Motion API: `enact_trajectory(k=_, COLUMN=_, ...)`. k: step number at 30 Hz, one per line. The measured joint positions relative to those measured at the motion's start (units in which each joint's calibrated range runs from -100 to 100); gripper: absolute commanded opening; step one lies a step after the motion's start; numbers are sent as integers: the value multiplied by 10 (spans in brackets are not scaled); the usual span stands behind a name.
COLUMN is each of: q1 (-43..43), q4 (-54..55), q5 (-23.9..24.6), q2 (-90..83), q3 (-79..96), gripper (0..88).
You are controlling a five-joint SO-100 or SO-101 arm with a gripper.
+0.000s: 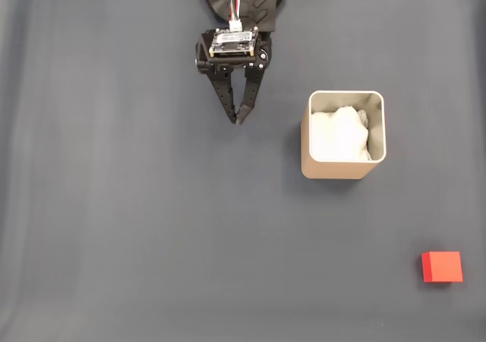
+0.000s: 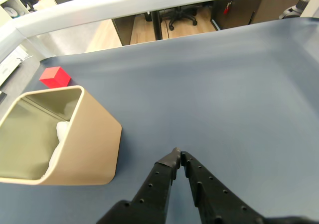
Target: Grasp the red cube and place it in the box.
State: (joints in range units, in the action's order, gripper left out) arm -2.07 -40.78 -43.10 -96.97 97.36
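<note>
First, the gripper [image 1: 239, 120], its fingers pressed together and empty, should open wide and pass around the box [image 1: 342, 169] to reach the red cube [image 1: 442, 267] in the far corner

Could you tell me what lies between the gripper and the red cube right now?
In the fixed view, the box stands between the gripper and the red cube, slightly off the straight line; otherwise bare grey table.
</note>
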Motion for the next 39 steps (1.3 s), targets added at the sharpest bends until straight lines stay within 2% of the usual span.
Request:
enact_trajectory(k=18, q1=33, q4=24, q5=6, q2=250, q3=-302, gripper=4)
enact_trajectory(k=39, q1=195, q4=-31, q5=-24, q2=490, q3=-619, gripper=8)
